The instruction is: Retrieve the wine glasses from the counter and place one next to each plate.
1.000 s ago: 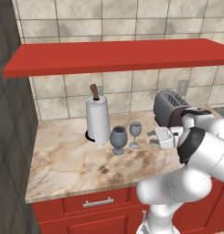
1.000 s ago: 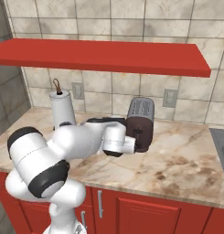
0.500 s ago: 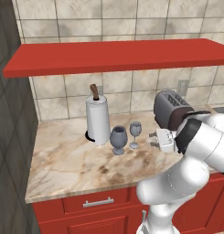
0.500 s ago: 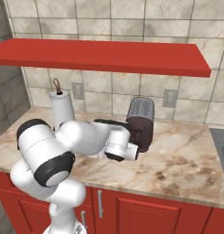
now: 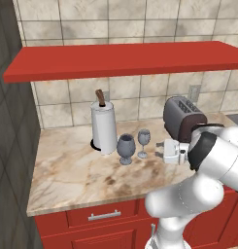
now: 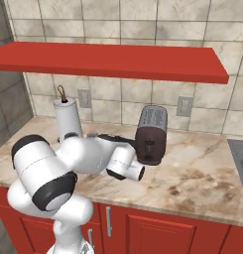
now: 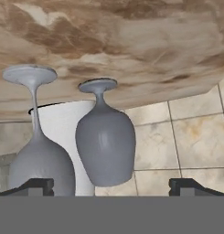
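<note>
Two wine glasses stand on the marbled counter (image 5: 72, 170) just right of the paper-towel roll. One is wider and dark grey (image 5: 126, 148), the other slimmer and paler (image 5: 144, 142). My gripper (image 5: 159, 150) hovers level with them, a short way right of the pale glass, pointing at it with its jaws open and empty. The hand view is rolled upside down. There the pale glass (image 7: 36, 157) is near the left fingertip, and the dark glass (image 7: 104, 151) hangs in the middle, beyond my gripper (image 7: 114, 186). The plates are out of view.
A tall white paper-towel roll (image 5: 104, 127) stands behind the glasses. A dark toaster (image 5: 182, 116) sits right behind my hand. A red shelf (image 5: 125, 59) runs above the counter. The counter's left end meets a grey tiled wall (image 5: 13, 146).
The hand has sunk a little and edged toward the glasses while the elbow swung outward. The jaws stayed open and the glasses have not moved.
</note>
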